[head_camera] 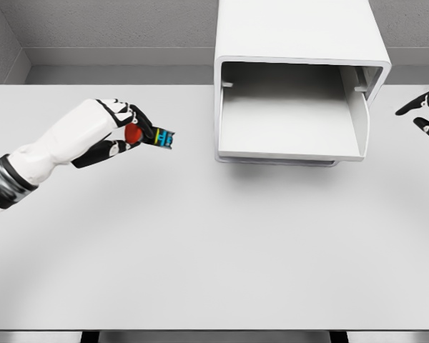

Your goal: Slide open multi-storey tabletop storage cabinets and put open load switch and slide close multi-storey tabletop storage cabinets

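Observation:
A white tabletop storage cabinet (pixel 300 36) stands at the back of the table, right of centre. Its drawer (pixel 289 146) is slid out toward me and looks bare inside. My left hand (pixel 132 136) hovers above the table to the left of the drawer, shut on a small load switch (pixel 159 138) with a red knob and a dark body with blue and yellow marks. My right hand (pixel 425 114) shows at the right edge, beside the cabinet, with fingers spread and nothing in them.
The white table (pixel 214 243) stretches wide in front of the cabinet. Grey walls close the back and left. The table's front edge runs along the bottom of the view.

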{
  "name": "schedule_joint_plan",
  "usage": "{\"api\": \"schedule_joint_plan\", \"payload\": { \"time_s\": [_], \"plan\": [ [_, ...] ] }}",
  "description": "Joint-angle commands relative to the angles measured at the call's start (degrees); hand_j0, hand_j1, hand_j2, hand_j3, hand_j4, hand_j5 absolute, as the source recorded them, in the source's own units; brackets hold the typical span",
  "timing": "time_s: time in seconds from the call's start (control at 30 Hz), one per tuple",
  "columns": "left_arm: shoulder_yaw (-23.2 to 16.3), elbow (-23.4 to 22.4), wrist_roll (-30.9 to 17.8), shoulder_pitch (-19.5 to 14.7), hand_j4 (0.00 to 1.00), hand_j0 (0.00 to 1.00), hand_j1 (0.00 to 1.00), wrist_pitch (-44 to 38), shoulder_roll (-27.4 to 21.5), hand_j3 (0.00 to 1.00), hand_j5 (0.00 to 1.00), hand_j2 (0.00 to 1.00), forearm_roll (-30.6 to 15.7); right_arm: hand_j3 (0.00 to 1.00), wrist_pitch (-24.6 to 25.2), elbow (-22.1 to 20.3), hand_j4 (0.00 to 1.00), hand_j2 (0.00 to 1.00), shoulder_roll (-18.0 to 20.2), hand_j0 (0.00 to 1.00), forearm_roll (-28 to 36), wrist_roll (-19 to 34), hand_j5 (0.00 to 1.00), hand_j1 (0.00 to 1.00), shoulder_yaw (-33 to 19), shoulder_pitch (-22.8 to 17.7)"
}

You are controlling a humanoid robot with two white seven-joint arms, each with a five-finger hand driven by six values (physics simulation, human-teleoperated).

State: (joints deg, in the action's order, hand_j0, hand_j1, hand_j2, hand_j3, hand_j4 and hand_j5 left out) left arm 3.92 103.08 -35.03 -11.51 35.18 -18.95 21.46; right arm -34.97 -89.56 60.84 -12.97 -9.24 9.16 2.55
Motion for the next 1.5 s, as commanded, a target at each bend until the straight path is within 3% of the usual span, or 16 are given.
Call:
{"api": "schedule_joint_plan", "payload": {
  "time_s": [0.0,0.37,0.53,0.8,0.97,1.17,1.47],
  "plan": [
    [-0.4,0.0,0.0,0.0,0.4,0.4,0.4,-0.2,1.0,0.4,0.4,0.4,-0.4,0.55,0.0,1.1,0.55,0.55,-0.3,0.55,-0.2,0.1,0.55,0.55,-0.1,-0.3],
    [-2.7,0.0,0.0,-2.8,0.4,0.4,0.4,-0.2,5.5,0.4,0.4,0.4,1.6,0.55,0.0,3.9,0.55,0.55,-1.1,0.55,-3.9,0.2,0.55,0.55,0.2,-7.1],
    [-3.3,0.0,0.0,-3.6,0.4,0.4,0.4,-0.2,8.7,0.4,0.4,0.4,3.8,0.56,0.0,5.4,0.56,0.56,-5.0,0.56,-7.2,0.3,0.56,0.56,0.4,-9.0],
    [-3.7,-0.1,0.0,-5.3,0.4,0.4,0.4,-0.2,11.6,0.4,0.4,0.4,4.5,0.56,0.0,5.4,0.56,0.56,-11.4,0.56,-8.6,8.0,0.56,0.56,0.3,-9.6],
    [-4.0,-0.7,0.0,-6.9,0.4,0.4,0.4,-0.2,13.4,0.4,0.4,0.4,5.0,0.56,0.0,4.2,0.56,0.56,-11.4,0.56,-8.7,8.1,0.56,0.56,0.4,-9.8],
    [-4.9,-0.8,0.0,-7.1,0.4,0.4,0.4,-0.2,19.0,0.4,0.4,0.4,10.0,0.56,0.0,1.8,0.56,0.56,-12.9,0.56,-8.7,10.1,0.56,0.56,0.4,-10.1],
    [-7.5,-0.9,0.0,-7.9,0.4,0.4,0.4,-0.2,19.0,0.4,0.4,0.4,15.2,0.56,0.0,0.1,0.56,0.56,-13.6,0.56,-8.6,10.1,0.56,0.56,0.4,-10.0]
  ]
}}
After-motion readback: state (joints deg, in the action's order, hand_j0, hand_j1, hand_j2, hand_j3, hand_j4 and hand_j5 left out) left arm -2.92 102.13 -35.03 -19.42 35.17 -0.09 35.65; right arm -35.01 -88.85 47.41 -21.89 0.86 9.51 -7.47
